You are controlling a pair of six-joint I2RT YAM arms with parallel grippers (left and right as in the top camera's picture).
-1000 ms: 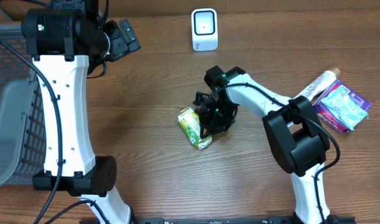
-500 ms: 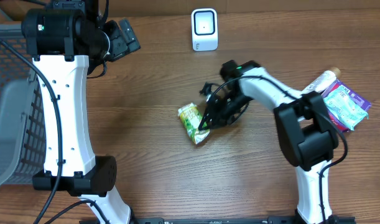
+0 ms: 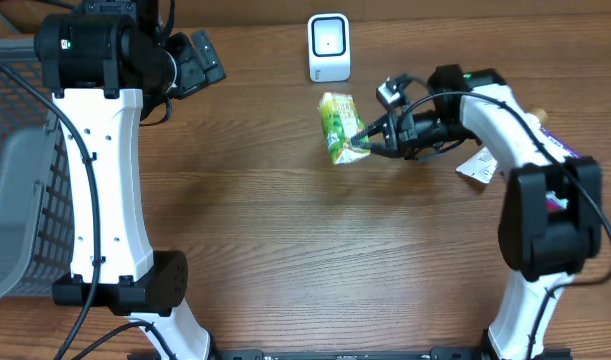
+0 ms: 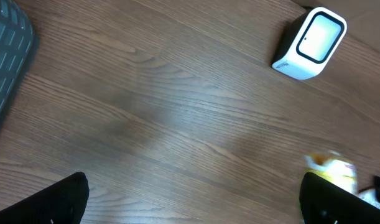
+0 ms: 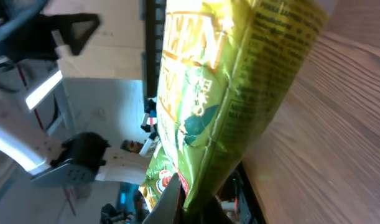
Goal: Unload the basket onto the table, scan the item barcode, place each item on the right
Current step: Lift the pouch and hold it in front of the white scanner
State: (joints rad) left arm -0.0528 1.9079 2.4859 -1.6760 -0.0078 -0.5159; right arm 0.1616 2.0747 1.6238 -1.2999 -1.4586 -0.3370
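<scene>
**Right claw** [image 3: 365, 141]: fingers pinched together on the near end seam of a green-and-yellow foil snack pouch [image 3: 337, 122]. In the wrist view the seam runs down between the two dark fingers [image 5: 172, 200].

**Pouch, position:** appears held off the brown wooden table [image 3: 285, 250], out to the claw's left in the overhead view. Its long axis runs from the gripped end away toward the table's far edge, slightly tilted.

**Key relation:** a white box-shaped barcode scanner [image 3: 328, 47] stands just beyond the pouch's free end, near but apart, its window facing up. The right arm is plainly the nearer one.

**Left claw** [image 3: 200, 60]: fingers spread wide, empty, hanging well apart to the left; its camera catches the scanner [image 4: 309, 43] and a blurred corner of the pouch [image 4: 329, 173].

**Periphery:** grey mesh basket [image 3: 15, 200] at the left edge.

**Unclear:** no barcode can be made out on any face shown, so which side should meet the window is unknown. The right arm covers the goods at the table's right; only a white scrap-like item [image 3: 475, 166], a brown end and parts of a purple package show.
</scene>
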